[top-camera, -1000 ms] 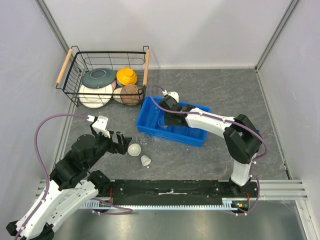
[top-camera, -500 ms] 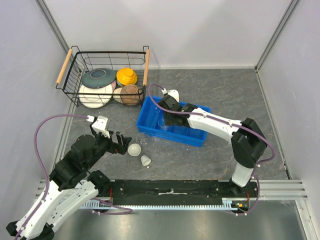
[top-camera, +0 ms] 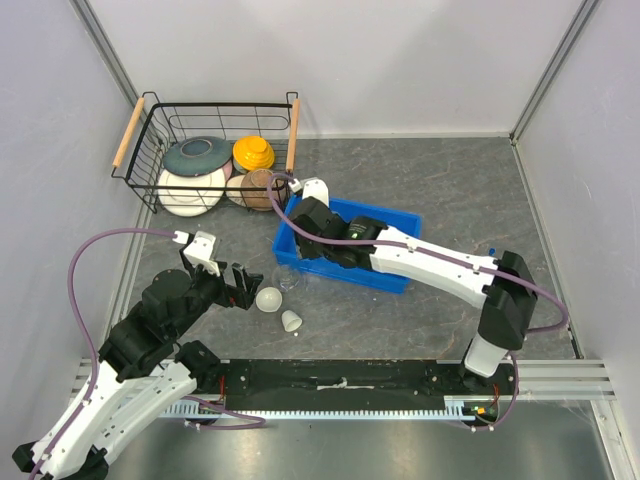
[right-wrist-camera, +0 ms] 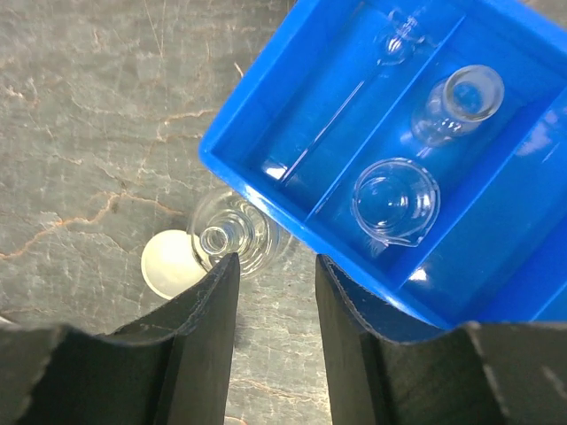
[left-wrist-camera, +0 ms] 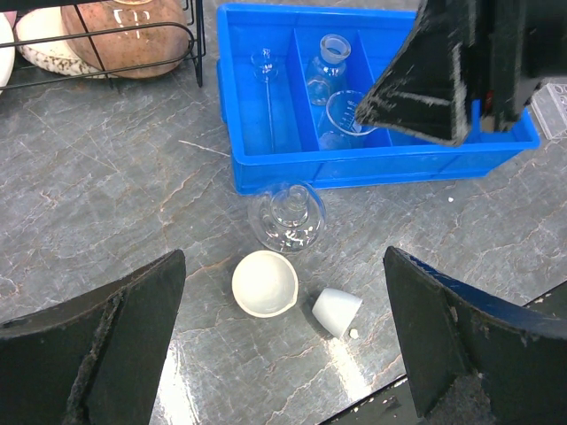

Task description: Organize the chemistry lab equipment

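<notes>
Top view: my right arm has stretched further left since a second ago, so my right claw (top-camera: 305,243) now sits over the left end of the blue bin (top-camera: 400,272), close to the wire basket (top-camera: 140,150). My left claw (top-camera: 243,290) hasn't moved, and neither have the round flask (top-camera: 288,282), white bowl (top-camera: 268,298) and white cup (top-camera: 291,321), all just right of it on the table. Left wrist: left claw (left-wrist-camera: 282,266) is spread wide and empty. White bowl (left-wrist-camera: 264,283) lies between the fingers, white cup (left-wrist-camera: 337,312) is tipped over beside it, and round flask (left-wrist-camera: 286,215) stands beyond against the bin's (left-wrist-camera: 239,133) near wall. Beaker (left-wrist-camera: 347,111) and conical flask (left-wrist-camera: 330,71) stand inside. Right wrist: right claw (right-wrist-camera: 276,263) has its fingers parted by a modest gap, gripping nothing. Round flask (right-wrist-camera: 235,239) is just past my left fingertip, outside the bin wall (right-wrist-camera: 266,190), with the white bowl (right-wrist-camera: 173,263) touching it. Beaker (right-wrist-camera: 394,199) and conical flask (right-wrist-camera: 461,102) are in the middle compartment.
</notes>
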Robot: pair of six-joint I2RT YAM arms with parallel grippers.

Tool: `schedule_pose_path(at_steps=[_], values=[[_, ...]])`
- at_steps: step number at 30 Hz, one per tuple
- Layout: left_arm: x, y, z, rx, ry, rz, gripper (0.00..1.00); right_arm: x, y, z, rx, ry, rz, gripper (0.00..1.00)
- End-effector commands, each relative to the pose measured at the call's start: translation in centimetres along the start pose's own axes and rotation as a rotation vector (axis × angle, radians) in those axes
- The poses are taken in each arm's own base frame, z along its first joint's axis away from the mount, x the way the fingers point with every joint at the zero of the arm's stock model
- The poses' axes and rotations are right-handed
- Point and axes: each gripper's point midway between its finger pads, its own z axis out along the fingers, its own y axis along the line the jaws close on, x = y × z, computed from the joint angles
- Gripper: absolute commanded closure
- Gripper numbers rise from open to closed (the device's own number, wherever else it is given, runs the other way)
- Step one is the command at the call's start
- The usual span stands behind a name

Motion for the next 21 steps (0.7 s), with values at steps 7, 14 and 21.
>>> schedule_pose_path(at_steps=[7, 14, 21], values=[[-0.8, 0.3, 0.0, -0.014, -0.037, 0.015, 0.00, 3.1, 3.8, 3.9, -0.068, 0.102, -0.035, 0.50], [-0.8, 0.3, 0.0, -0.012, -0.038, 0.015, 0.00, 4.1, 4.8, 4.5, -0.084, 0.122, -0.053, 0.47], [-0.9, 0.3, -0.1, -0.011, -0.044, 0.014, 0.00, 5.0, 5.8, 4.8, -0.095, 0.138, -0.068, 0.46]])
